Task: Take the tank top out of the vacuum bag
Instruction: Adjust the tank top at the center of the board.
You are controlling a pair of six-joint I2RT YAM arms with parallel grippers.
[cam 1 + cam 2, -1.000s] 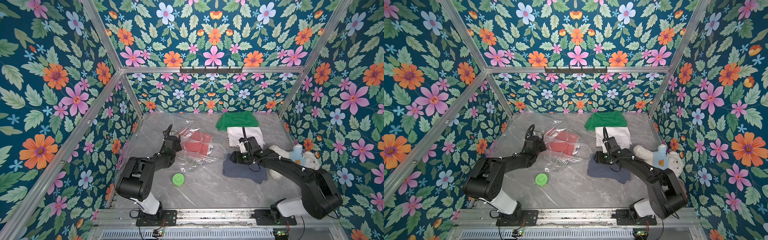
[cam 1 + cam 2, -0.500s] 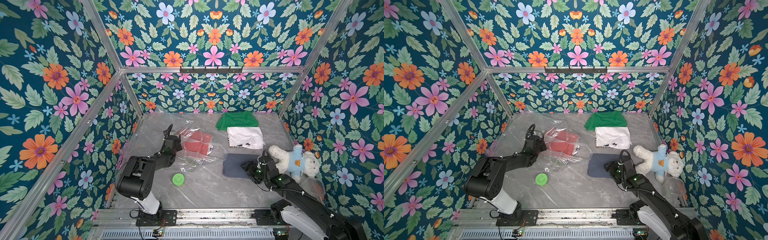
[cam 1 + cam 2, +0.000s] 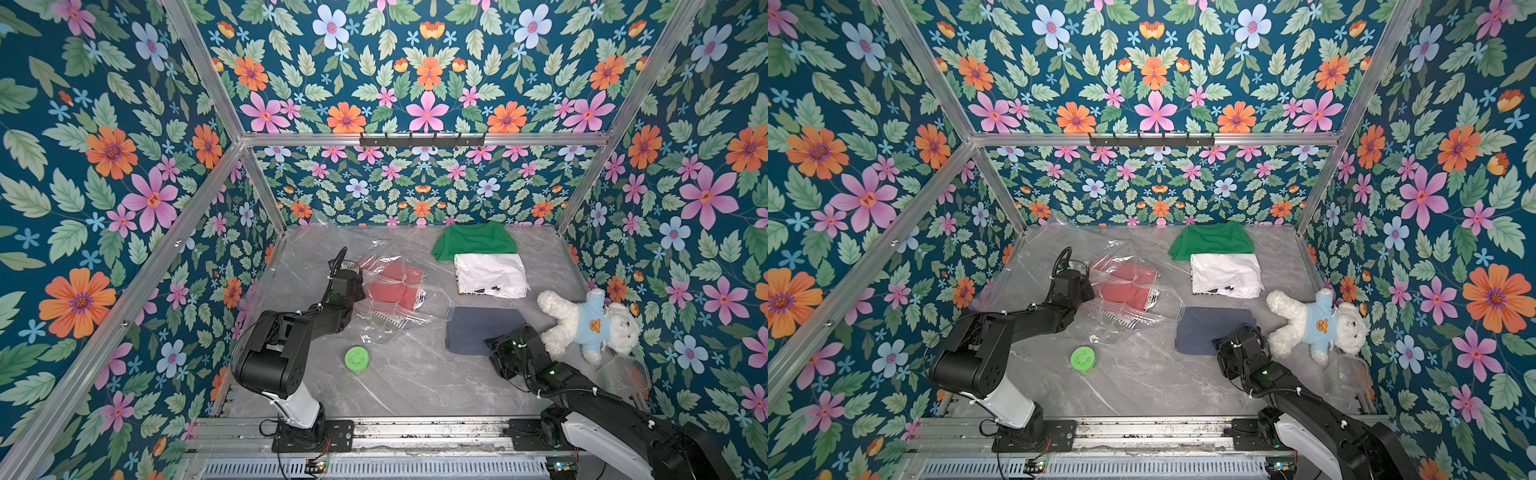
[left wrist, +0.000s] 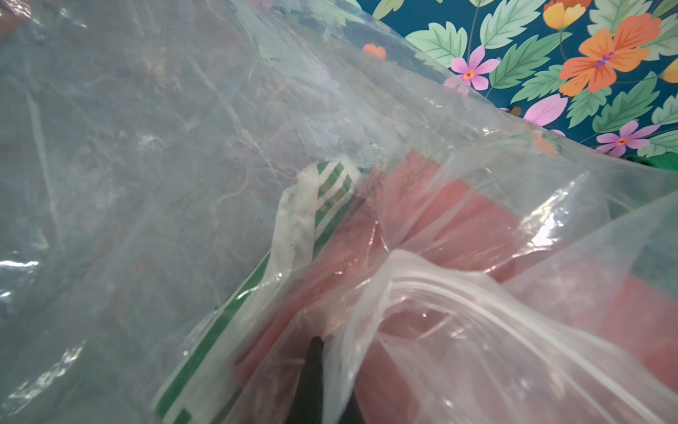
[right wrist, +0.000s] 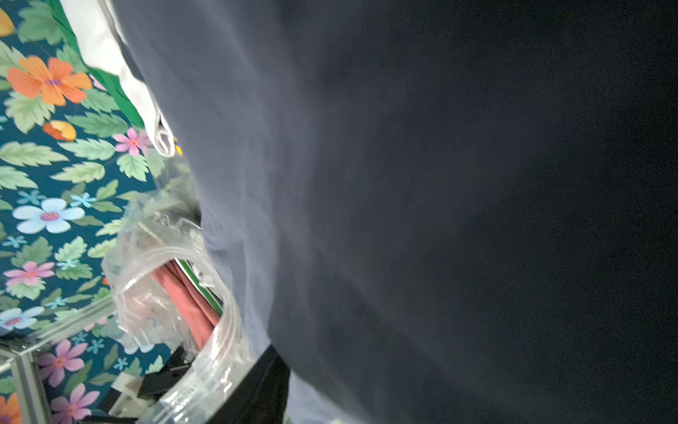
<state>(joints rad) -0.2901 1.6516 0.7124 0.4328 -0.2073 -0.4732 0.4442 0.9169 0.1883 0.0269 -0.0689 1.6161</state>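
Left pincer (image 3: 361, 289) clamps the vacuum bag (image 3: 432, 309) at its left edge; the right pincer (image 3: 493, 343), about half open, should reach into the open mouth for the red tank top (image 3: 390, 291).

left arm (image 3: 291, 332): black | right arm (image 3: 582, 386): black | base links (image 3: 300, 406): white | cables (image 3: 338, 259): black, looped

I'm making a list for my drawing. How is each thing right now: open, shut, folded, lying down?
Bag, open-mouthed, clothes inside.
Red cloth, folded, inside the bag.
Green shirt, laid flat.
White shirt, folded flat.
Dark cloth, folded flat.
Teddy, lying down.
Green tub, upright.
Left gripper, shut at the bag's edge.
Right gripper, at the dark cloth's edge; about half open.
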